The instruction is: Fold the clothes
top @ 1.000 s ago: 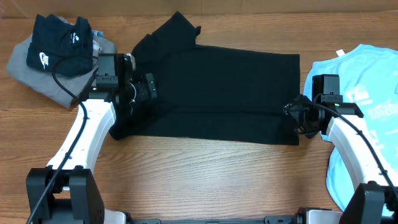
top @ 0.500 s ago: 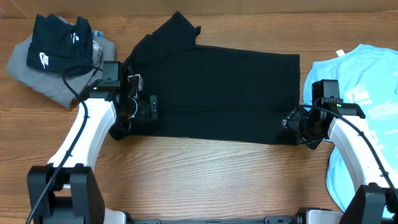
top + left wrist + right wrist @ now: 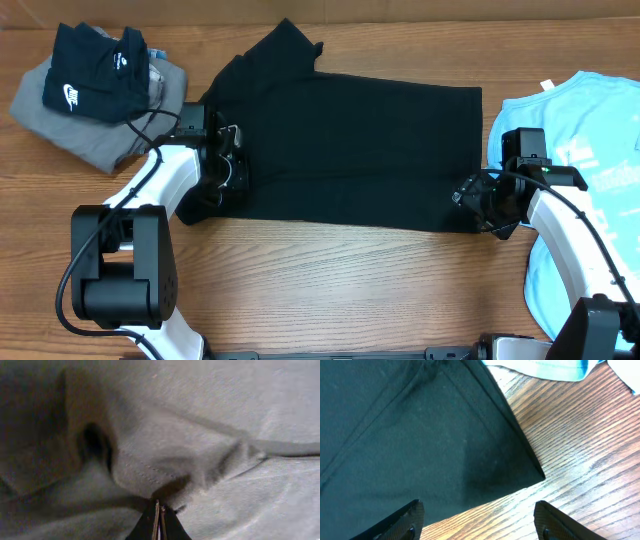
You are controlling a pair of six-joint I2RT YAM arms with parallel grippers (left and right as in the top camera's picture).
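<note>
The clothes, a plain black T-shirt (image 3: 350,140), lie spread flat across the middle of the wooden table, with one sleeve pointing to the back left. My left gripper (image 3: 222,180) is down at the shirt's left end. In the left wrist view its fingertips (image 3: 159,510) are pressed together and a puckered ridge of black cloth (image 3: 200,455) bunches right at them. My right gripper (image 3: 478,200) hovers at the shirt's front right corner (image 3: 535,472). It stands open, one finger (image 3: 405,520) over the cloth and the other over bare wood, holding nothing.
At the back left a folded grey garment (image 3: 60,130) carries a small black garment with a white swoosh (image 3: 95,70). A light blue shirt (image 3: 590,170) lies at the right edge, close behind my right arm; its hem (image 3: 540,367) shows in the right wrist view.
My left gripper has moved toward the front left part of the shirt and gone from open to shut on the cloth. The right gripper dropped slightly toward the front corner, then held still.
</note>
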